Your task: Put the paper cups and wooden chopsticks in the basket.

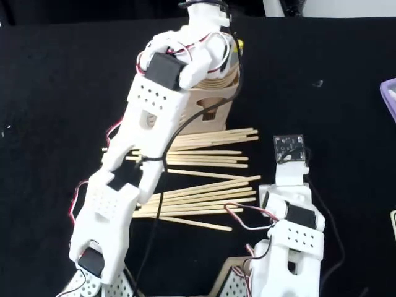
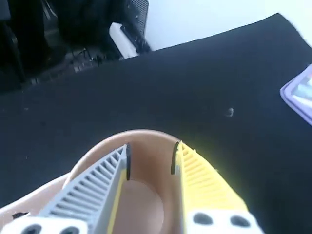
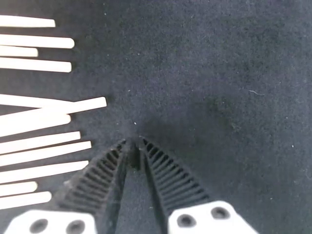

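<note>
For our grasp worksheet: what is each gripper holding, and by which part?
Right gripper: nothing, jaws shut. Left gripper: open at the mouth of a paper cup; whether it has a hold cannot be told.

Two arms stand at the desk [image 1: 55, 86], one claw each. At the left claw [image 2: 151, 156] is one stack of paper cups [image 1: 213, 99]; the number nested cannot be told. Beside the right claw [image 3: 132, 142], eleven ends of wooden chopsticks [image 3: 48, 64] show, and the overlapping pile may hold more. Well away from both claws sits one purple-edged container [image 1: 390, 96].
</note>
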`<act>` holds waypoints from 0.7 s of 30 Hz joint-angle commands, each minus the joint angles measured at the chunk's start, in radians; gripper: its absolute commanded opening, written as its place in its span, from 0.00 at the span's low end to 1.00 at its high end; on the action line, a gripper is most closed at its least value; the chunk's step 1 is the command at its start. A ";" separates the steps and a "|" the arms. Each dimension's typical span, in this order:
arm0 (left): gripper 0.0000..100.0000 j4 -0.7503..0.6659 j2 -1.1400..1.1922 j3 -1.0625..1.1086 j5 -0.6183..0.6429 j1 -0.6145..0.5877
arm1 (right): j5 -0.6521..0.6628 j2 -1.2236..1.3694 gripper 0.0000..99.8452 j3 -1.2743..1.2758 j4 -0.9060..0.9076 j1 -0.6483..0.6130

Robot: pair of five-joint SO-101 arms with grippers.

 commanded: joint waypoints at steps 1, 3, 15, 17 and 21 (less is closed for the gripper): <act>0.17 -0.018 0.003 -0.015 0.012 0.008 | -0.002 0.022 0.01 -0.004 -0.018 -0.011; 0.17 -0.018 0.017 -0.013 0.012 0.008 | 0.000 0.022 0.01 -0.004 -0.018 -0.011; 0.17 0.081 0.043 -0.136 0.011 0.004 | 0.000 0.022 0.01 -0.004 -0.018 -0.011; 0.17 0.114 0.051 -0.223 0.009 0.005 | 0.000 0.022 0.01 -0.004 -0.018 -0.011; 0.17 0.158 0.051 -0.392 0.005 0.007 | 0.000 0.022 0.01 -0.004 -0.018 -0.011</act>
